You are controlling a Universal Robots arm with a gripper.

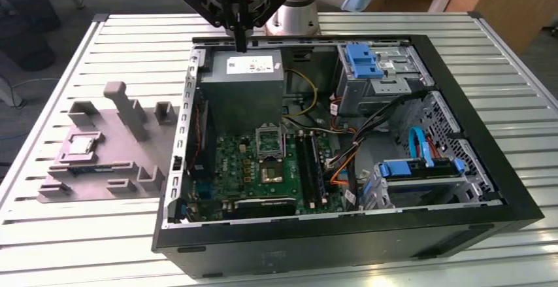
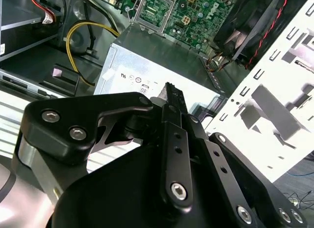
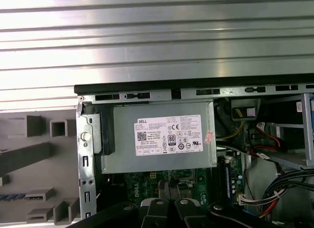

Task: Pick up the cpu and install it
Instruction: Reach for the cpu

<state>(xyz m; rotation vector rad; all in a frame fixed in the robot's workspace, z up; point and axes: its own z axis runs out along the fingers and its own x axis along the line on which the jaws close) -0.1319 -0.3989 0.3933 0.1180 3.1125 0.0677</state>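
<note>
Exterior view: cpu point(image 1: 81, 144) on grey tray point(image 1: 131, 169) — fingers point(image 1: 240, 37) closed, above power supply point(image 1: 244, 91).

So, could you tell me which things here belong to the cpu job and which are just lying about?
Job: cpu in the tray; socket; gripper, shut, above the power supply.
Just about: power supply, yellow cable, blue caddy.

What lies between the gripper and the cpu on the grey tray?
In the exterior view, the case's side wall and the tray's upright posts stand between the gripper and the cpu.
</note>
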